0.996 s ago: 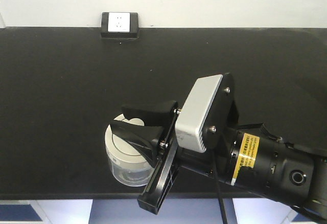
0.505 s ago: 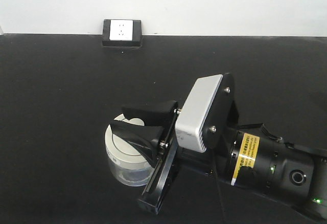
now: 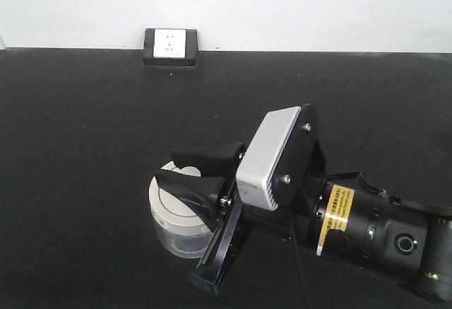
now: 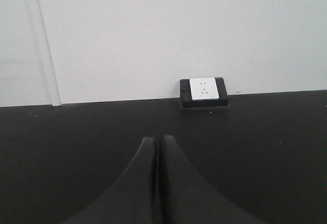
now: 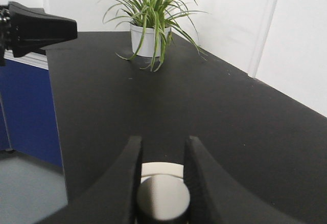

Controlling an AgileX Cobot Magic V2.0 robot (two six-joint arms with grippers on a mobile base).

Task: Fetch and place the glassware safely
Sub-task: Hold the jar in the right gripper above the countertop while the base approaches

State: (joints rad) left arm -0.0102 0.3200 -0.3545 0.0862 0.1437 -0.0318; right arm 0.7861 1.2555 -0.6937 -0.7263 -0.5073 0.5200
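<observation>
Now, jars: one glass jar (image 3: 173,221)
Right tool (image 3: 164,166): clamped on its lid knob (image 5: 163,198)
Left tool (image 4: 157,139): closed, empty

Squat clear glass jar (image 3: 178,244), off-white lid (image 3: 164,202), upright

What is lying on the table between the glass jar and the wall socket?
Nothing. The front-facing view shows only bare black table from the jar to the socket.
</observation>
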